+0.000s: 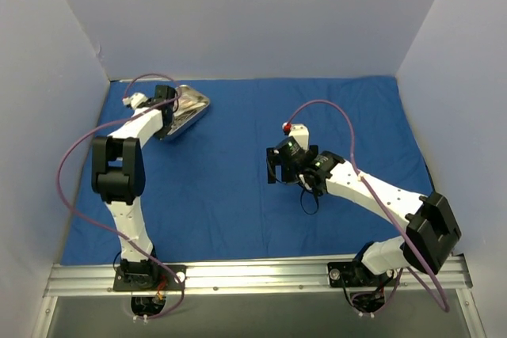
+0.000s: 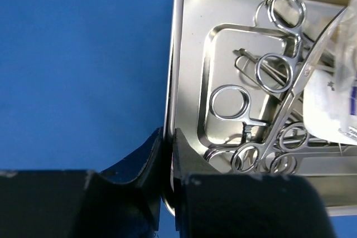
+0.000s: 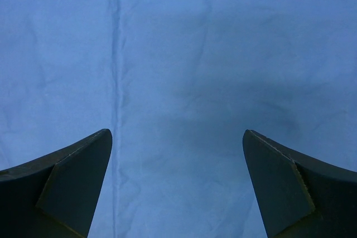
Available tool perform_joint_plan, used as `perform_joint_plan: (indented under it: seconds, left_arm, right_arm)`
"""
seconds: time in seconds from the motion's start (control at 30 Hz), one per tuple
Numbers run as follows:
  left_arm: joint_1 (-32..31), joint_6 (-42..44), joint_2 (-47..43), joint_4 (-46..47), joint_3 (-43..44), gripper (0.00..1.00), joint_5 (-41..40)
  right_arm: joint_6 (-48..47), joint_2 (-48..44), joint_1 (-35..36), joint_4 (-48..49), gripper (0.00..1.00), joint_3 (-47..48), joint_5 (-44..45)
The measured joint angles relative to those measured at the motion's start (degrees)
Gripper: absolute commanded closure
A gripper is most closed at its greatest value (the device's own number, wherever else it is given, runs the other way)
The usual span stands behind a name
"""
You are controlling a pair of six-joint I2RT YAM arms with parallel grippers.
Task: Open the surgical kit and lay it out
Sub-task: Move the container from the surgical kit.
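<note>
Noted left gripper (image 2: 167,157) clamped narrow on steel tray (image 1: 196,104) rim, upper left of top view; scissor-handled clamps (image 2: 276,71) and white packet (image 2: 334,101) inside. Found right gripper (image 3: 177,185) spread wide, empty, above blue cloth (image 3: 178,54).

The steel tray (image 2: 179,54) runs off the left wrist picture on its right side. Inside it, a white packet (image 2: 326,104), cut by that same edge, carries print too blurred for us to read and covers part of the clamps (image 2: 257,72). The left gripper (image 2: 167,140) hides the tray's rim where it pinches. From above, we cannot make out the tray's contents: too small.
</note>
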Motion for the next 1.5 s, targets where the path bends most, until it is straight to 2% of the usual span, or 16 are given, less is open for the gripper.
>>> perform_joint_plan:
  seconds: [0.2,0.4,0.57,0.8,0.9,0.97,1.03,1.07,1.17,1.27,1.37,1.4,1.5]
  left_arm:
    - [1.6,-15.1,-7.1,-4.5,-10.3,0.98,-4.0]
    - [1.6,-29.8,-10.2,-11.0,-15.6,0.96,-6.1]
    - [1.6,-38.6,-12.3,-13.5,-18.5,0.94,-7.1]
    - [0.8,-47.2,-14.4,-16.7,-22.5,0.85,-7.0]
    - [0.0,-49.8,-14.4,-18.1,-22.5,0.72,-7.1]
    - [-0.3,-51.0,-14.4,-19.2,-22.4,0.58,-7.0]
    - [-0.4,-51.6,-14.4,-19.8,-22.3,0.48,-6.9]
    - [-0.4,-51.4,-14.4,-19.9,-22.2,0.36,-6.8]
    - [-0.7,-49.8,-14.5,-20.1,-21.8,0.20,-6.3]
    - [-1.4,-46.7,-15.1,-20.3,-20.5,0.10,-5.3]
    - [-2.9,-40.4,-17.1,-20.6,-17.5,0.03,-4.6]
    - [-3.5,-37.4,-18.0,-20.5,-16.3,0.06,-4.4]
    - [-4.7,-25.3,-21.0,-18.9,-12.4,0.06,-3.7]
  right_arm:
    - [-1.0,-2.4,0.3,1.0,0.02,-2.0,-1.6]
    - [-1.4,-5.6,0.3,1.4,0.02,-4.1,-2.6]
    - [-1.4,-7.8,0.3,1.3,0.02,-5.6,-3.0]
    - [-1.4,-10.5,0.3,1.3,0.02,-7.3,-3.1]
    - [-1.4,-11.1,0.3,1.3,0.01,-8.0,-3.5]
    - [-1.4,-11.7,0.3,1.3,0.02,-8.4,-3.6]
    - [-1.4,-12.4,0.3,1.3,0.01,-8.8,-3.8]
    - [-1.4,-12.9,0.3,1.2,0.01,-9.0,-3.9]
    - [-1.4,-13.8,0.3,1.3,0.02,-9.4,-4.1]
    - [-1.6,-14.0,0.3,1.4,0.02,-9.4,-4.5]
    - [-2.3,-14.0,0.3,1.5,0.02,-9.4,-4.8]
    - [-2.5,-14.0,0.3,1.6,0.02,-9.4,-5.0]
    - [-3.3,-13.4,0.3,2.2,0.02,-9.4,-5.0]
